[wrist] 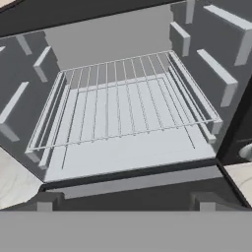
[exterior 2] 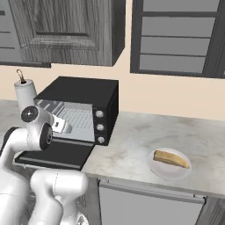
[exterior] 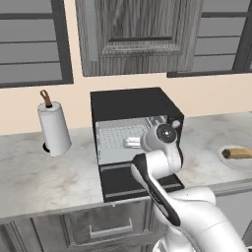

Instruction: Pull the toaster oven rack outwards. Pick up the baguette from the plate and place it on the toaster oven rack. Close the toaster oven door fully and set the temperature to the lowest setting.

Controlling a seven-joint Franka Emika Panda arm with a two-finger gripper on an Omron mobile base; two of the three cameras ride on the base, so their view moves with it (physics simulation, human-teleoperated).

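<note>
Reaching into the open oven mouth

Arm bent sharply at the elbow, forearm climbing from the base and the wrist levelled off — the hand points straight into the toaster oven (exterior: 135, 118) from the front. From the left base view the round wrist joint sits right before the cavity, and the gripper (exterior: 132, 143) pokes leftward toward the oven's pale interior. From the right base view the same hand hangs just above the door (exterior 2: 55, 154), which lies dropped flat, its dark panel stretching out over the counter (exterior 2: 132, 145) edge.

Looking along the hand, the rack (wrist: 123, 101) sits inside the cavity on its side rails, its front wire a little back from the oven's front lip. The two dark fingertips (wrist: 44, 201) rise far apart at the bottom — jaws spread wide, nothing between them. Whether they touch the door beneath is hard to tell from here.

Off to the right, well apart from the oven, the plate (exterior 2: 173, 172) rests on the counter with the baguette (exterior 2: 171, 159) lying across it. Three knobs (exterior 2: 100, 127) run down the oven's front right. A paper towel roll (exterior: 54, 128) stands upright to the oven's left.
</note>
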